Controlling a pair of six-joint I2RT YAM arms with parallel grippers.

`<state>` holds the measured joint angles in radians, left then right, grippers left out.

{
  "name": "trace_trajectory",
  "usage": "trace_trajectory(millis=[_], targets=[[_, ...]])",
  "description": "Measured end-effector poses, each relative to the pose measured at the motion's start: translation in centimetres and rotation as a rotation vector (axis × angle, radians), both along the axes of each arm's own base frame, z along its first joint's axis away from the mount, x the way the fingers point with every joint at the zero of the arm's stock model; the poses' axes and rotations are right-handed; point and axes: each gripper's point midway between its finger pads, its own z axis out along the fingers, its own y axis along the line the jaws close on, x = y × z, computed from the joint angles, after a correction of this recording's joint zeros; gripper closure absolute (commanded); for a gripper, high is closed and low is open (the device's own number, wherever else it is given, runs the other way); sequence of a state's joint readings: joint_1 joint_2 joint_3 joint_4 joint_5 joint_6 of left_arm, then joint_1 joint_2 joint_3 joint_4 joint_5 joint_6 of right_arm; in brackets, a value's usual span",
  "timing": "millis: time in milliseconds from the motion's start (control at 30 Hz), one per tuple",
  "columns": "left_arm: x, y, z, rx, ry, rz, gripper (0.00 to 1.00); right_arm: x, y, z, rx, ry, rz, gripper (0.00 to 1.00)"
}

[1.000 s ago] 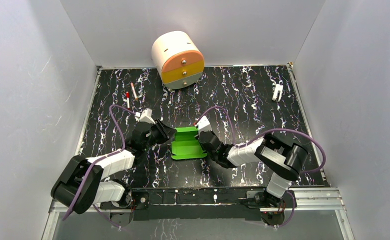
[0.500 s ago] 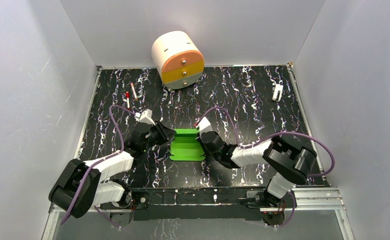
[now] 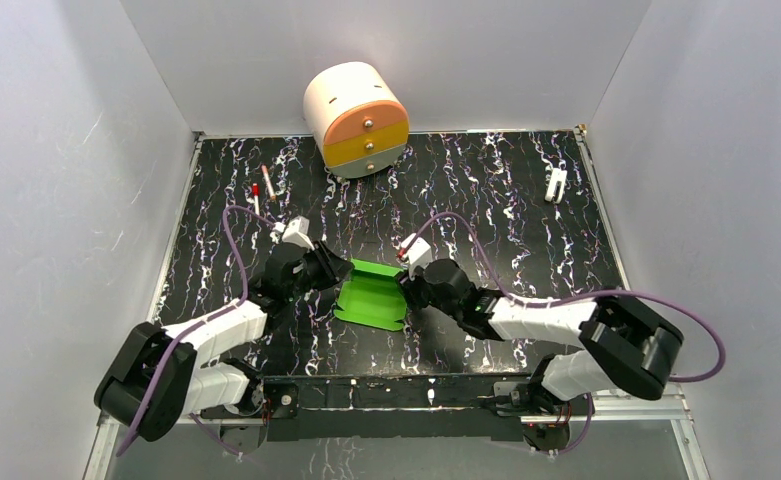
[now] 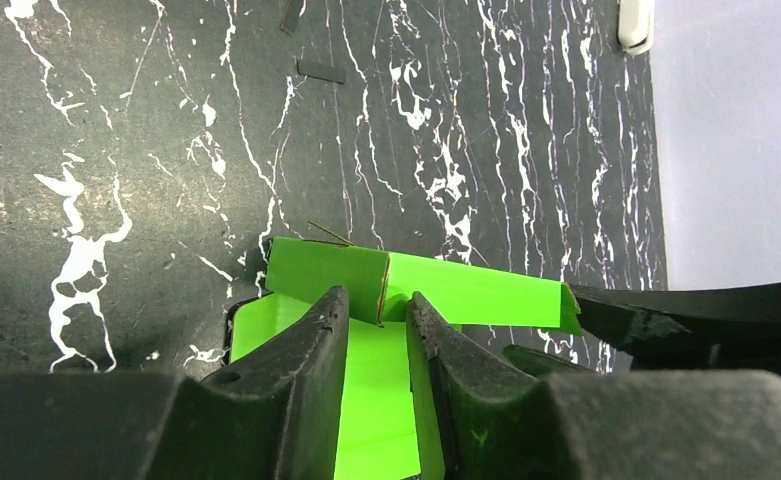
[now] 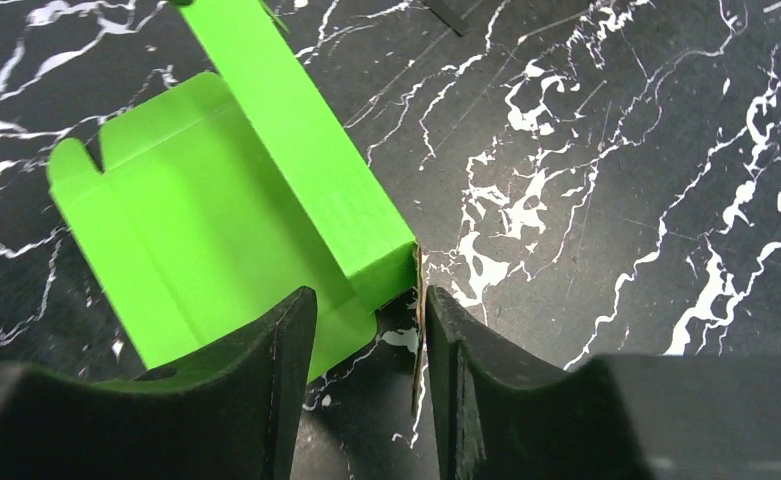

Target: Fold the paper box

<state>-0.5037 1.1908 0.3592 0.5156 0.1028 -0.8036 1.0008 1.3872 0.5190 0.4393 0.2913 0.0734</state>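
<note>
The paper box (image 3: 370,297) is bright green card lying part-folded on the black marbled table between my two grippers. My left gripper (image 3: 338,270) is at its far-left corner. In the left wrist view, the fingers (image 4: 331,325) stand a narrow gap apart around the edge of a raised flap of the box (image 4: 326,268), without pinching it. My right gripper (image 3: 406,290) is at the box's right side. In the right wrist view its jaws straddle the corner of a raised wall of the box (image 5: 306,170), and a thin card edge lies against the right finger (image 5: 441,330).
A cream cylinder drawer unit (image 3: 356,120) with orange and yellow drawers stands at the back. Two small pens (image 3: 262,186) lie at the back left. A white clip (image 3: 556,184) lies at the back right. Grey walls close in three sides.
The right arm has swung lower and out to the right, its gripper staying at the box. The box has turned a little, its near edge shifting left. The left gripper has barely moved.
</note>
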Motion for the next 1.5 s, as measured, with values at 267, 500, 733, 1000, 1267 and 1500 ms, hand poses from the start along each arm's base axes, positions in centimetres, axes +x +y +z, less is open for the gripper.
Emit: trace_trajectory(millis=[267, 500, 733, 1000, 1267, 1500], targets=[[-0.1, 0.2, -0.1, 0.05, 0.008, -0.014, 0.62, -1.7, -0.2, 3.7, 0.054, -0.03, 0.151, 0.39], [-0.3, 0.6, 0.3, 0.097, 0.008, -0.029, 0.55, -0.1, -3.3, 7.2, 0.097, -0.091, 0.086, 0.47], [-0.1, 0.5, 0.7, 0.1, 0.004, -0.032, 0.5, 3.3, -7.3, 4.8, 0.042, -0.024, -0.057, 0.53], [0.6, 0.0, 0.2, 0.109, 0.026, -0.037, 0.47, 1.5, -5.8, -1.8, -0.03, 0.177, 0.064, 0.57], [0.7, -0.6, -0.5, 0.093, 0.047, -0.053, 0.49, -0.1, -3.2, -2.2, 0.052, 0.232, 0.215, 0.56], [0.9, -1.3, -0.6, 0.051, 0.056, -0.064, 0.48, -0.6, -1.8, -1.3, 0.113, 0.227, 0.285, 0.55]])
